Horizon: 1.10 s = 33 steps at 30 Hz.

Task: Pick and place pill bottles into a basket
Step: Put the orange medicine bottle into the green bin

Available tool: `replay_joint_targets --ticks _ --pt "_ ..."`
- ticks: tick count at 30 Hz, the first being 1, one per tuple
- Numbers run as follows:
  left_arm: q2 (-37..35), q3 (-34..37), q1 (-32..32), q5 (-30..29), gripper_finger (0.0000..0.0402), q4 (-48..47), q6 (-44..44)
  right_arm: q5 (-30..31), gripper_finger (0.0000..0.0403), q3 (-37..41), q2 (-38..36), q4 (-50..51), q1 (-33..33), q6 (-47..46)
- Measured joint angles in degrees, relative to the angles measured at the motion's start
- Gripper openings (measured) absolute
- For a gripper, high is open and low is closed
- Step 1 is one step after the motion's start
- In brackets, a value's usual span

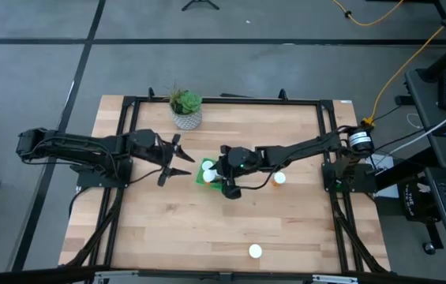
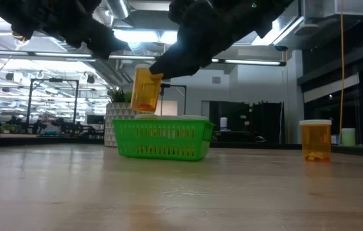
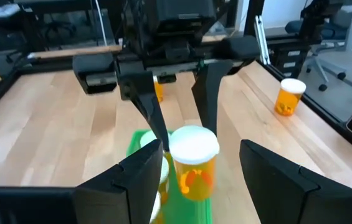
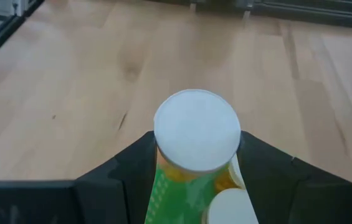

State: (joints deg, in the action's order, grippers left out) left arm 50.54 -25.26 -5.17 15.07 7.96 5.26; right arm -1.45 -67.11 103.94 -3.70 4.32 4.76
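**benchrat:** ok so what's closest to the front edge, using the basket (image 1: pixel 200 175) as the reference?

**tablecam_guy:** Nearest the front there's a lone pill bottle (image 1: pixel 255 252), well apart from the green basket, standing upright with its white cap up. Nothing's touching it.

**benchrat:** and further back?

**tablecam_guy:** Then the basket itself, mid-table. The right gripper (image 1: pixel 224 183) is directly over it, fingers pinching a held bottle (image 2: pixel 146 89) by its sides. From the low view that bottle hangs above the basket rim, tilted a little, not touching the basket. The right wrist view looks straight along it at its white cap (image 4: pixel 197 129), with green basket below and another white cap (image 4: pixel 228 208) already inside. From overhead I can make out a couple of white caps (image 1: pixel 208 170) in there; can't tell the exact count because the arm covers part of it.

**benchrat:** other bottles?

**tablecam_guy:** One more upright bottle (image 1: pixel 279 179) on the wood a good way from the basket, on the right arm's side, partly under that arm.

**benchrat:** left arm doing anything?

**tablecam_guy:** The left gripper (image 1: pixel 177 159) sits just beside the basket on the opposite side, jaws spread wide, nothing between them, pointed at the basket.

**benchrat:** and at the back?

**tablecam_guy:** Potted plant (image 1: pixel 185 107) behind the basket, near the far edge of the table (image 1: pixel 167 229).
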Motion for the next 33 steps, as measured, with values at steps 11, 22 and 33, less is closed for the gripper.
replay_joint_targets --ticks 11,22,33 --pt "0.0 0.0 0.0 0.0 0.021 -2.91 0.0 0.97 0.0209 0.0 1.84 -0.23 -0.02 0.19" --pt "0.0 0.0 0.0 0.0 0.021 -4.19 0.0 1.02 0.0209 0.07 3.3 -2.1 -0.09 0.43" --pt "0.0 0.0 0.0 0.0 0.021 -5.24 0.0 1.0 0.0209 0.07 3.3 -2.47 -0.08 0.45"
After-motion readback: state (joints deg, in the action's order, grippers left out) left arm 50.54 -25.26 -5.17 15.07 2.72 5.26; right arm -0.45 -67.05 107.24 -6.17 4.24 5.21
